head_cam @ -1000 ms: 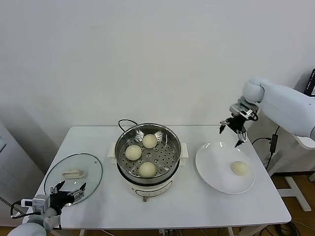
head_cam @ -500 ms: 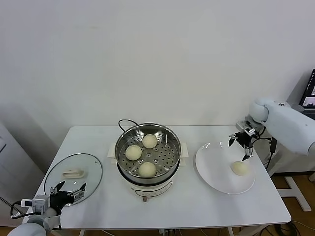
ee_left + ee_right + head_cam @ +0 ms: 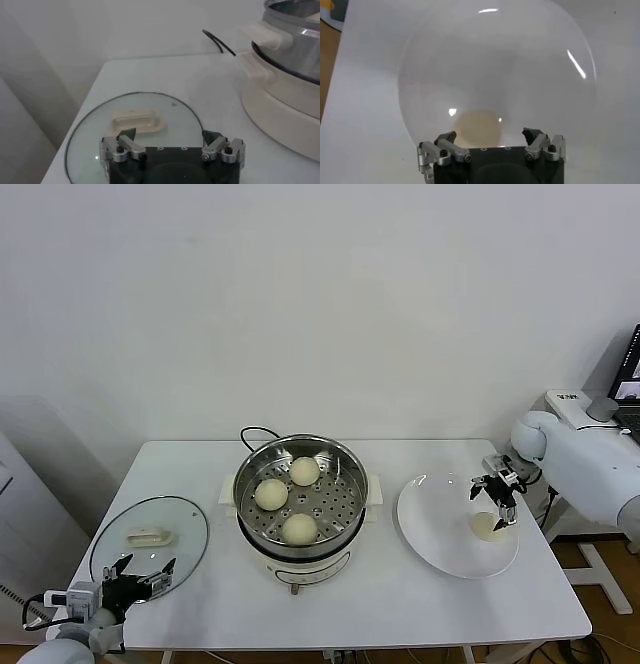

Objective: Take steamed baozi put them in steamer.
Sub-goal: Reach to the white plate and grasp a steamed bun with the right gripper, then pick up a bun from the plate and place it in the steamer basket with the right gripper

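Three cream-white baozi (image 3: 298, 529) lie on the perforated floor of the shiny steel steamer (image 3: 345, 464) at the table's middle. One more baozi (image 3: 485, 527) (image 3: 479, 127) rests on the white plate (image 3: 440, 534) to the right. My right gripper (image 3: 496, 506) (image 3: 490, 136) hangs open just above that baozi, its fingers spread to either side and not touching it. My left gripper (image 3: 140, 569) (image 3: 170, 136) is open and parked low at the front left, over the edge of the glass lid.
The round glass lid (image 3: 150, 536) (image 3: 140, 122) with a white handle lies flat at the table's left. The steamer's white base (image 3: 300, 569) (image 3: 280, 107) has a black cord (image 3: 250, 434) running behind it. Bare tabletop lies in front of the plate.
My right gripper has come down and toward the front, from above the plate's far rim to just over the baozi on the plate. My left arm has stayed put.
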Available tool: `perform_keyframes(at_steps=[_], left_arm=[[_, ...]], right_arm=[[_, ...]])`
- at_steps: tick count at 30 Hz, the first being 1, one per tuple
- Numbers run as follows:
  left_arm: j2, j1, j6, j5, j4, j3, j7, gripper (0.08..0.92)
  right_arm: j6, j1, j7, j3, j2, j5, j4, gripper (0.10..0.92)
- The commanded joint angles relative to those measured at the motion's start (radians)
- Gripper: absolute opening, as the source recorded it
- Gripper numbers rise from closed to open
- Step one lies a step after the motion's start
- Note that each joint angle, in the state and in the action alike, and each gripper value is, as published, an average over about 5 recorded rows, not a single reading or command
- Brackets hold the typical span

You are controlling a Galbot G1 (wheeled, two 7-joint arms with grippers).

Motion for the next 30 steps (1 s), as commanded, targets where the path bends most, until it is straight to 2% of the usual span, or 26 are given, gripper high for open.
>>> perform_keyframes(at_steps=[1, 7, 13, 20, 22, 26, 30], left_arm=[[-0.002, 0.001, 0.000, 0.003, -0.001, 0.001, 0.001, 0.823], [-0.002, 0.001, 0.001, 0.004, 0.000, 0.001, 0.001, 0.823], [-0.004, 0.001, 0.000, 0.005, 0.001, 0.003, 0.001, 0.823], [-0.007, 0.001, 0.001, 0.005, 0.000, 0.003, 0.000, 0.823], [-0.009, 0.002, 0.002, 0.006, 0.000, 0.003, 0.000, 0.823], [-0.012, 0.003, 0.004, 0.009, -0.002, 0.002, -0.002, 0.823], [-0.012, 0.003, 0.007, 0.011, -0.006, 0.000, -0.004, 0.823]], right_arm=[[-0.005, -0.055, 0.017, 0.060, -0.003, -0.037, -0.015, 0.823], [-0.009, -0.073, 0.008, 0.080, -0.006, -0.047, -0.015, 0.793], [-0.013, -0.090, 0.006, 0.105, -0.007, -0.052, -0.017, 0.692], [-0.014, -0.086, 0.002, 0.107, -0.011, -0.051, -0.012, 0.531], [-0.017, -0.074, -0.003, 0.099, -0.016, -0.038, -0.003, 0.512], [-0.051, -0.002, -0.019, 0.011, -0.049, 0.056, 0.055, 0.501], [-0.159, 0.204, -0.031, -0.220, -0.117, 0.254, 0.201, 0.501]])
